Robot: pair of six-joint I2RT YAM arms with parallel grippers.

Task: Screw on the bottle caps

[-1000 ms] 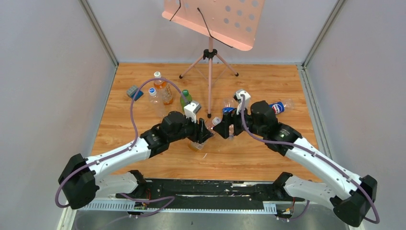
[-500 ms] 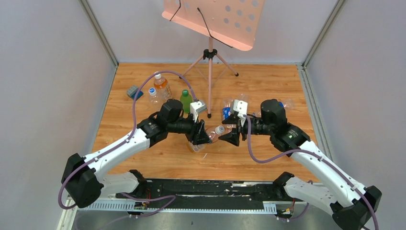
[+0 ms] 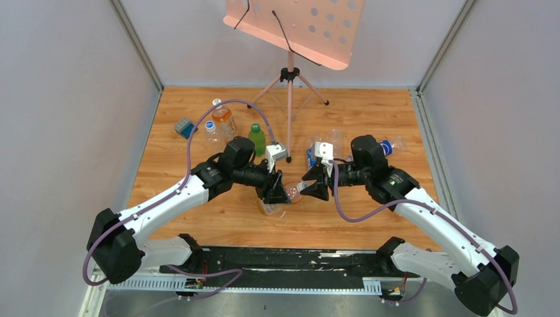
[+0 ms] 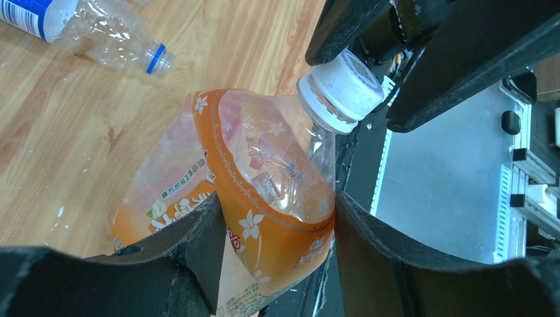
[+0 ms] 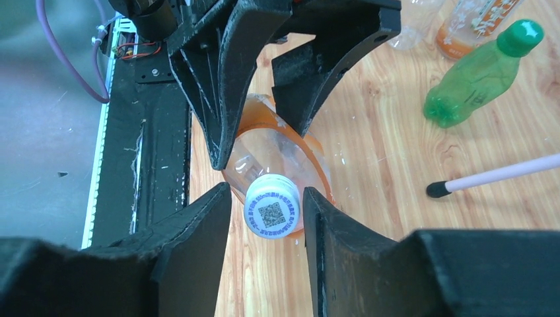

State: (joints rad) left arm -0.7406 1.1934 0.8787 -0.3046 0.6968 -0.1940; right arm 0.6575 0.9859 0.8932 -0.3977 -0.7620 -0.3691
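Note:
My left gripper (image 3: 280, 193) is shut on a clear bottle with an orange label (image 4: 264, 152), held tilted well above the table with its neck toward the right arm. A white cap (image 4: 341, 89) with a printed code on top (image 5: 271, 213) sits on that neck. My right gripper (image 5: 267, 198) has a jaw on each side of this cap, with a thin gap left on both sides. From above, the cap (image 3: 300, 187) lies right at the right gripper's (image 3: 310, 189) tips. The left fingers (image 5: 218, 86) clamp the bottle's body (image 5: 290, 148) behind the cap.
At the back left stand an orange-labelled bottle (image 3: 225, 121), a clear bottle with a blue cap (image 3: 211, 132) and a green bottle (image 3: 257, 139), beside a blue-grey block (image 3: 185, 127). A pink tripod stand (image 3: 289, 82) rises behind. Crushed clear bottles (image 3: 389, 145) lie behind the right arm.
The right gripper has come toward the front of the table and its jaws have narrowed around the white cap. The left arm has shifted slightly, still holding the bottle.

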